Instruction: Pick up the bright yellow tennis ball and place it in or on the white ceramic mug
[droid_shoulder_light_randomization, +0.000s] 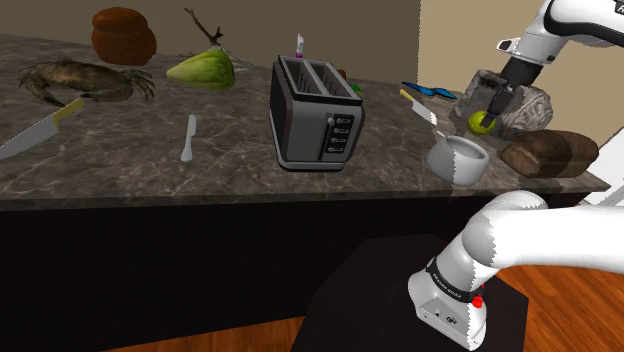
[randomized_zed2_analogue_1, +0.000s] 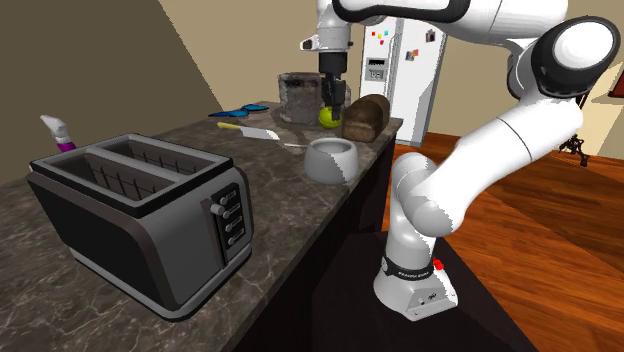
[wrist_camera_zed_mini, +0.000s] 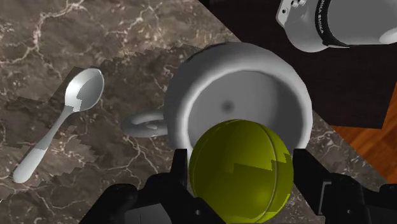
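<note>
We see the black fingers (wrist_camera_zed_mini: 180, 167) clamped on the yellow-green tennis ball (wrist_camera_zed_mini: 242, 168), holding it in the air over the white mug (wrist_camera_zed_mini: 191, 76), which stands on the marbled bench (wrist_camera_zed_mini: 76, 38) near a spoon (wrist_camera_zed_mini: 62, 123).

White rounded arm (randomized_zed2_analogue_1: 520, 130), dark joint bands (randomized_zed2_analogue_1: 405, 268), black 2-finger hand (droid_shoulder_light_randomization: 489, 114), red base button (randomized_zed2_analogue_1: 437, 265)

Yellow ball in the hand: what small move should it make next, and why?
Probably a short shift toward the mug, until the ball sits centred over its opening. The hand clasps the ball above the counter, but in the wrist view it covers the mug's rim nearest the hand, not the middle, so letting go now might hit the rim.
</note>
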